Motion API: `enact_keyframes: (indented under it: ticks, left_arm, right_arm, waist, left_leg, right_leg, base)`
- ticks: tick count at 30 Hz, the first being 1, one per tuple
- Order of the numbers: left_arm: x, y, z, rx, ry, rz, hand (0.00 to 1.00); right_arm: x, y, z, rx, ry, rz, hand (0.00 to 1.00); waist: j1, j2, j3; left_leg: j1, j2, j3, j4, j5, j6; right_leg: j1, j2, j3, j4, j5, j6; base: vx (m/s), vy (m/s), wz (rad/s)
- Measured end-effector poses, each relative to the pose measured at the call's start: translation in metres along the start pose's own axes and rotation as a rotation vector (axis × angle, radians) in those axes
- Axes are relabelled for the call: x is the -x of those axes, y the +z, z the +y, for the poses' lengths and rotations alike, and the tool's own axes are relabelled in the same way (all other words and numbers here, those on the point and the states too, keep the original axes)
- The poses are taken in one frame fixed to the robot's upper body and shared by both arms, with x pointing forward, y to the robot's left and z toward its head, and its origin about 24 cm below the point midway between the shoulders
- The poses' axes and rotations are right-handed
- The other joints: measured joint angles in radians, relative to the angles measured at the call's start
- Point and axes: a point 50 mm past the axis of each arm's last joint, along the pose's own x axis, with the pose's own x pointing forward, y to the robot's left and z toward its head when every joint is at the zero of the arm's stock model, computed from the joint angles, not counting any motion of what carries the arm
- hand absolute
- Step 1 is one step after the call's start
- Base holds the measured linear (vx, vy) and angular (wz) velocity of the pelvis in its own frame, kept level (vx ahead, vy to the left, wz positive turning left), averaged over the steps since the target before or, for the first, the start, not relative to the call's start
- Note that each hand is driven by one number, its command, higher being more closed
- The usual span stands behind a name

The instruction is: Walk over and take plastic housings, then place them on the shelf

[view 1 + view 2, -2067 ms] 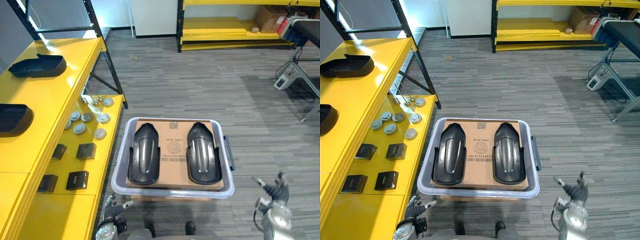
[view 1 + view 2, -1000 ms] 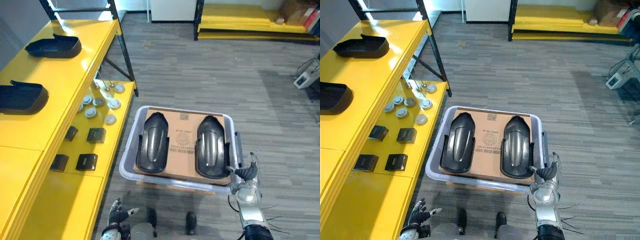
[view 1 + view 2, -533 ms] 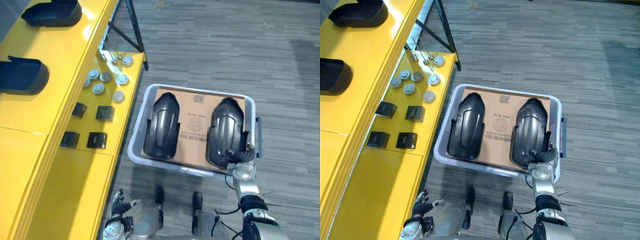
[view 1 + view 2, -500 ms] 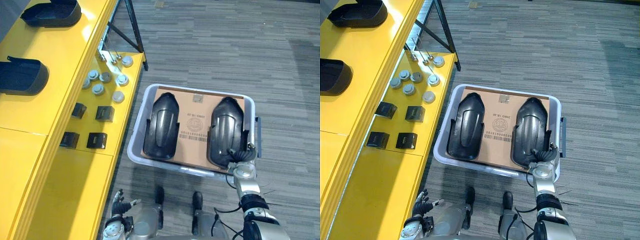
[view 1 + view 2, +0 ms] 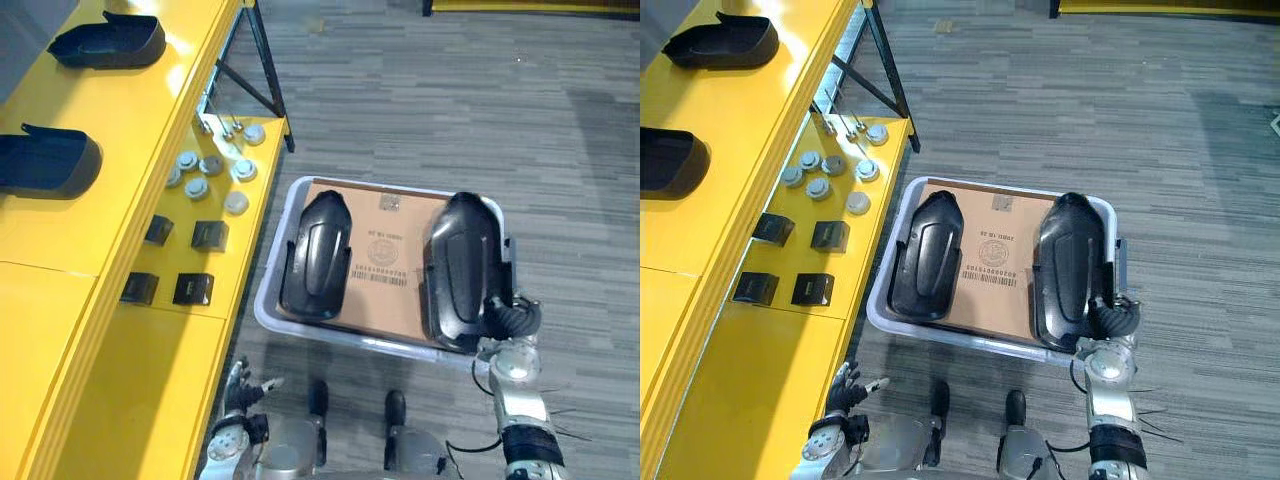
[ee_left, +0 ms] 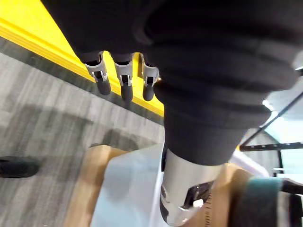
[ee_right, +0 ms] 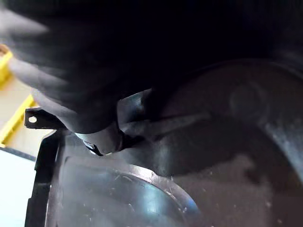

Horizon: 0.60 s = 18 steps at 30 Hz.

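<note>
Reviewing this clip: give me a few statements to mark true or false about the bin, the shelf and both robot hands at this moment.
1. Two black housings, the left housing and the right housing, are in the grey bin over a cardboard sheet. True.
2. The yellow shelf carries no housings yet. False: two more housings already lie on its top level.
3. The right robot hand is at the right housing's near end. True.
4. The left robot hand holds a housing. False: it hangs open, low beside the shelf, holding nothing.
5. The small black boxes lie in the bin. False: they sit on the shelf's lower level, near round silver discs.
</note>
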Motion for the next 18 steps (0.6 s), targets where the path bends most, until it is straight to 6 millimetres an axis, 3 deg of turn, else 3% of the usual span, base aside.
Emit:
enact_keyframes:
  ticks: [1,4,8,13,18]
  left_arm:
    - [0.002,0.005,0.0,0.006,-0.002,-0.027,0.0]
    - [0.007,0.02,-0.002,0.026,-0.016,-0.103,0.0]
    - [0.023,0.069,-0.013,0.11,-0.068,-0.325,0.0]
    - [0.048,0.134,-0.036,0.184,-0.186,-0.622,0.0]
    - [0.058,0.162,-0.069,0.213,-0.324,-0.733,0.0]
  right_arm:
    - [0.001,0.006,-0.004,-0.002,-0.018,-0.032,1.0]
    - [0.006,0.015,-0.012,-0.015,-0.06,-0.077,1.0]
    - [0.016,0.038,-0.014,-0.032,-0.093,-0.183,1.0]
    - [0.035,0.079,0.003,-0.054,-0.042,-0.362,1.0]
    - [0.059,0.119,0.038,-0.137,0.085,-0.505,1.0]
  waist:
    - [-0.014,-0.003,-0.008]
    - [-0.02,-0.011,-0.019]
    - [-0.019,-0.027,-0.059]
    - [-0.019,-0.027,-0.086]
    - [-0.015,-0.028,-0.111]
  left_leg:
    - [0.001,0.0,-0.002,-0.002,0.001,0.002]
    - [0.018,-0.001,0.001,-0.007,0.0,0.003]
    - [0.028,-0.001,-0.003,-0.016,0.0,0.003]
    - [0.039,-0.004,-0.024,-0.017,0.0,0.003]
    - [0.059,-0.001,-0.029,-0.019,0.0,0.003]
  right_leg:
    - [0.002,-0.003,-0.001,-0.001,-0.002,0.003]
    - [0.017,-0.004,0.001,-0.007,-0.002,0.003]
    - [0.031,-0.005,-0.005,-0.018,-0.002,0.003]
    - [0.06,-0.008,-0.03,-0.032,-0.002,0.003]
    - [0.082,-0.009,-0.036,-0.033,-0.002,0.003]
  base:
    - [-0.04,0.006,0.03]
    - [0.0,0.002,-0.01]
    - [0.02,-0.003,0.03]
    - [0.02,-0.003,0.13]
    - [-0.01,-0.001,0.04]
